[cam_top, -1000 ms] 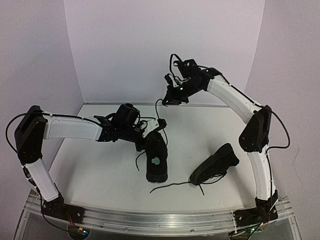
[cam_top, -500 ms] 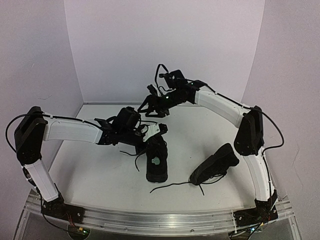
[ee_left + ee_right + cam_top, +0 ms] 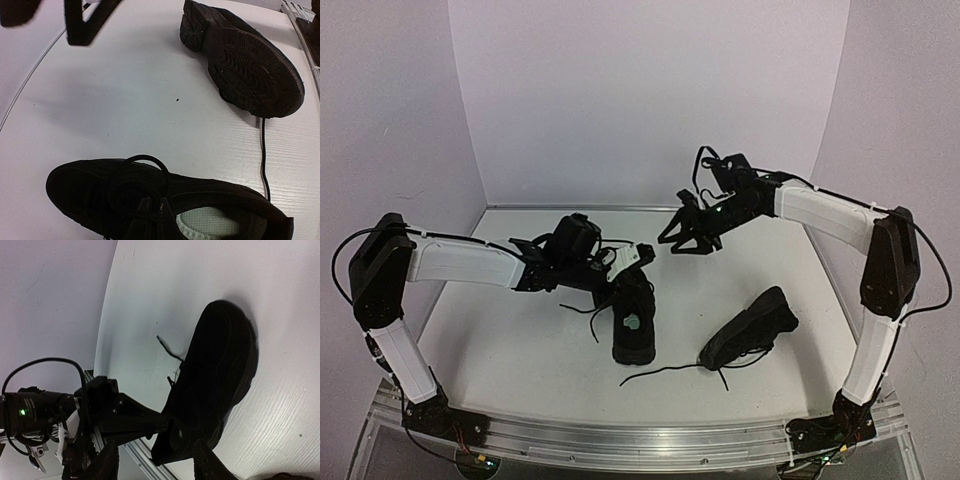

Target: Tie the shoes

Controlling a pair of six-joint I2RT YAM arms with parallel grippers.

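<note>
**Near edge.** A thin black lace (image 3: pixel 660 372) lies loose on the white table (image 3: pixel 510 345). It trails leftward from the toe end of the tipped shoe (image 3: pixel 752 326).

**Right of centre.** The tipped shoe lies on its side. Its long axis runs diagonally, with the toe toward the near left and the heel toward the far right. Its ribbed sole (image 3: pixel 250 65) is turned toward the left wrist camera.

**Centre.** Just left of it, and not touching it, the upright shoe (image 3: pixel 632 338) stands on its own sole. Its long axis runs near to far, with the heel toward the arm bases and the toe toward the back wall (image 3: pixel 640 100). A pale insole label (image 3: pixel 633 322) shows in its opening.

**Over the toe.** The left gripper (image 3: pixel 632 262) is clenched low above the laced front of the upright shoe. Whether a lace is pinched between its fingers cannot be told.

**Farther back, to the right.** The right gripper (image 3: pixel 685 243) hangs in the air above the table, beyond both shoes. Its jaws are released and spread, with nothing between them.
</note>
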